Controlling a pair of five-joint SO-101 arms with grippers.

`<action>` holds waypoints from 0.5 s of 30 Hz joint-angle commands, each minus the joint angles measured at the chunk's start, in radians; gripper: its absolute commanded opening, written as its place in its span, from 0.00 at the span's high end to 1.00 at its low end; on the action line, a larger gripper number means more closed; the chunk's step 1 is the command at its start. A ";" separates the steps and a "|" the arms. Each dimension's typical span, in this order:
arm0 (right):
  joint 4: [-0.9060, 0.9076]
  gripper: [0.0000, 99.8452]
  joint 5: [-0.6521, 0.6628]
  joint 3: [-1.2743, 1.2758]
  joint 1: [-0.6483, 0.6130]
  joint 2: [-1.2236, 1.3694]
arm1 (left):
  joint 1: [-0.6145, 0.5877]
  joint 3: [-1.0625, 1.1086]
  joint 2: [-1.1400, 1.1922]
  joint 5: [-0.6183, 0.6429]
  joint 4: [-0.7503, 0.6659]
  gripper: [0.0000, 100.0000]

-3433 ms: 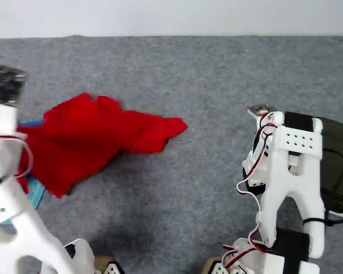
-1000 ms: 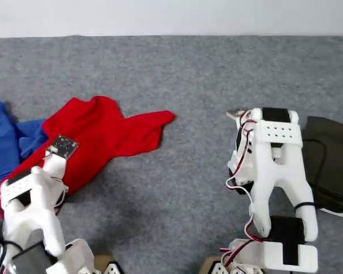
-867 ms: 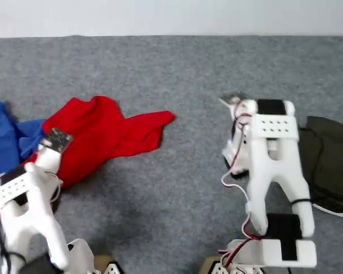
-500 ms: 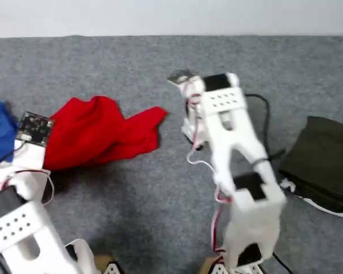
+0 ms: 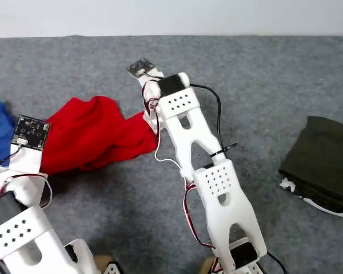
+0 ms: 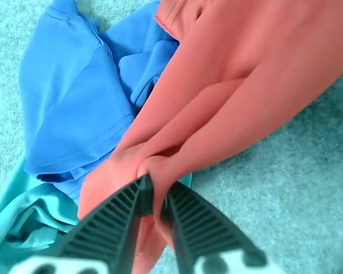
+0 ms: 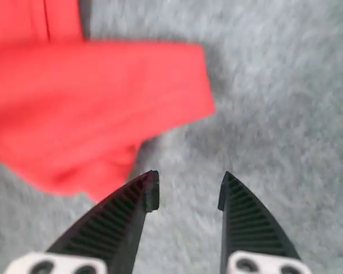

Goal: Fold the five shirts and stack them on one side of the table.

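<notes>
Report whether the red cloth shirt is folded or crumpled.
Crumpled, not folded: the red cloth shirt lies bunched in loose creases, one ridge pinched by the left gripper; the right gripper hangs open near its sleeve.

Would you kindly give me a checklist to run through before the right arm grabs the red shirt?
1. Left claw shut on a fold of the red shirt: ok.
2. Right claw open: ok.
3. Red cloth between the right claw's jaws: not ok, bare table there, cloth just beside.
4. Red shirt free of the blue shirt: cannot tell, they overlap.
5. Dark shirt apart from both arms: ok.
</notes>
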 commanded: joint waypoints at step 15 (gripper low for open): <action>-0.222 0.76 -0.135 -0.229 -0.019 0.194 | -0.005 0.047 -0.026 0.008 -0.021 1.00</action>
